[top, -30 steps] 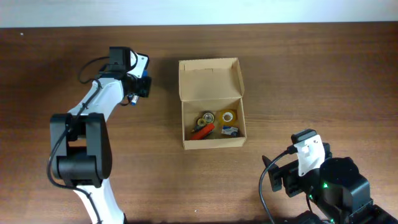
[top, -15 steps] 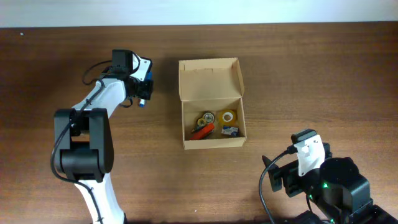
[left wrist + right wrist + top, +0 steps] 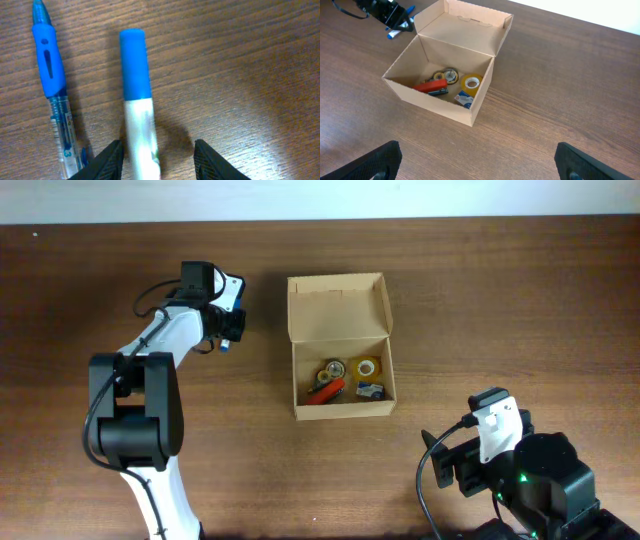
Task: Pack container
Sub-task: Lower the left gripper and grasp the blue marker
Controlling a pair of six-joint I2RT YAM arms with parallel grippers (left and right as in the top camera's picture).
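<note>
The container is a brown cardboard box with its flap lid open at mid table; it also shows in the right wrist view. Inside lie a yellow tape roll, a red item and small bits. My left gripper is open, low over the table left of the box. Between its fingers lies a white marker with a blue cap. A blue pen lies beside it, outside the left finger. My right gripper is open and empty, near the front right.
The brown wooden table spreads around the box. A white wall edge runs along the back. The left arm's base stands at the front left, the right arm's base at the front right.
My left gripper has lowered slightly, settling over the pens. The right arm and the box have not moved.
</note>
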